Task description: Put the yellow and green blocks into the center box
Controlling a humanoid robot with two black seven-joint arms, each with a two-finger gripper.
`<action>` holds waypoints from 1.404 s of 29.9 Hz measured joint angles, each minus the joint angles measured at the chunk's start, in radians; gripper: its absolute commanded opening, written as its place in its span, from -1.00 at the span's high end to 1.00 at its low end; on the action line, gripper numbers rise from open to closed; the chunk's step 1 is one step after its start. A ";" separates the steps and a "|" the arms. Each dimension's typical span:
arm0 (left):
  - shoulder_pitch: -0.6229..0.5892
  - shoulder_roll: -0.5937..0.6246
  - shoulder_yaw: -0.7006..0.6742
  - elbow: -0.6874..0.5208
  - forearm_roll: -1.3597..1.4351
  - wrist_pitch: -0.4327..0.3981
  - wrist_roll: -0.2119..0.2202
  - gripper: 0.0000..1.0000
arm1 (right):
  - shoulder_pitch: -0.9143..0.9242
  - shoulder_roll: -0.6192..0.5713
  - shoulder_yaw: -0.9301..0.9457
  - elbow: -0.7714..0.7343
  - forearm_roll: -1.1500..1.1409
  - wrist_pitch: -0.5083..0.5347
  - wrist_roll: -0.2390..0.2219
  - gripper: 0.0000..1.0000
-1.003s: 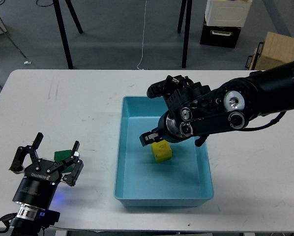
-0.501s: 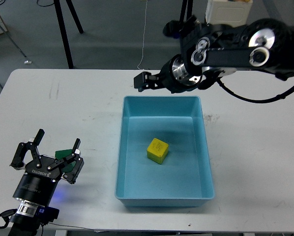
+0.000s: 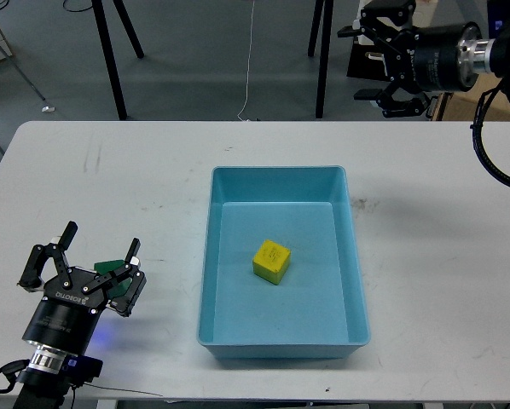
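Observation:
A yellow block [image 3: 271,262] lies inside the blue box [image 3: 217,256] at the table's center. A green block [image 3: 110,267] sits on the table at the left, mostly hidden behind my left gripper [image 3: 89,257], which is open with its fingers on either side of the block. My right gripper [image 3: 387,58] is open and empty, raised high above the table's far right edge, well away from the box.
The white table [image 3: 443,281] carries only the box and blocks. Beyond its far edge stand black tripod legs [image 3: 110,60], a white and black case [image 3: 391,38] and a cardboard box [image 3: 481,85] on the floor.
My right gripper released the yellow block in the box, then rose and swung back to the upper right. The left gripper and green block have barely moved.

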 measured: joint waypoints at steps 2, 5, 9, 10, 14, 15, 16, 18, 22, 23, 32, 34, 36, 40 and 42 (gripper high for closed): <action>0.001 0.000 0.000 0.000 0.000 0.000 -0.001 -1.00 | -0.092 -0.052 0.098 -0.002 0.045 0.002 0.040 -1.00; 0.002 0.000 -0.001 0.000 -0.001 0.000 -0.002 -1.00 | -0.262 -0.134 0.245 0.011 0.114 0.003 0.075 -1.00; 0.002 0.001 -0.004 0.000 -0.001 0.000 -0.003 -1.00 | -0.555 -0.172 0.505 0.066 0.176 0.003 0.086 -1.00; 0.003 0.001 -0.006 0.000 -0.001 0.000 -0.004 -1.00 | -0.640 -0.165 0.591 0.089 0.181 0.003 0.088 -1.00; 0.005 0.004 -0.012 -0.005 -0.001 0.000 -0.004 -1.00 | -0.984 -0.062 0.892 0.224 0.185 0.003 0.091 -1.00; 0.005 0.006 -0.013 -0.007 -0.001 0.000 -0.004 -1.00 | -1.056 -0.029 0.952 0.260 0.185 0.003 0.091 -1.00; 0.006 0.008 -0.014 -0.008 -0.001 0.000 -0.004 -1.00 | -1.134 0.017 1.022 0.301 0.185 0.003 0.091 -1.00; 0.009 0.012 -0.016 -0.009 -0.001 0.000 -0.006 -1.00 | -1.278 0.117 1.136 0.380 0.185 0.004 0.092 -1.00; 0.010 0.014 -0.018 -0.009 -0.001 0.000 -0.009 -1.00 | -1.528 0.338 1.265 0.554 0.186 0.004 0.102 -1.00; 0.010 0.014 -0.018 -0.009 -0.001 0.000 -0.010 -1.00 | -1.585 0.398 1.273 0.597 0.186 0.004 0.104 -1.00; 0.015 0.008 -0.032 -0.011 -0.002 0.000 -0.014 -1.00 | -1.790 0.591 1.172 0.704 0.180 0.004 0.139 -1.00; 0.016 0.008 -0.040 -0.011 -0.002 0.000 -0.014 -1.00 | -1.787 0.595 1.170 0.705 0.180 0.004 0.146 -1.00; 0.016 0.008 -0.056 -0.011 -0.002 0.000 -0.014 -1.00 | -1.786 0.598 1.171 0.706 0.180 0.004 0.148 -1.00; 0.013 0.005 -0.116 -0.011 -0.009 0.000 -0.017 -1.00 | -1.789 0.594 1.172 0.706 0.176 0.004 0.148 -1.00; 0.013 0.003 -0.145 -0.011 -0.010 0.000 -0.019 -1.00 | -1.795 0.589 1.172 0.706 0.175 0.004 0.149 -1.00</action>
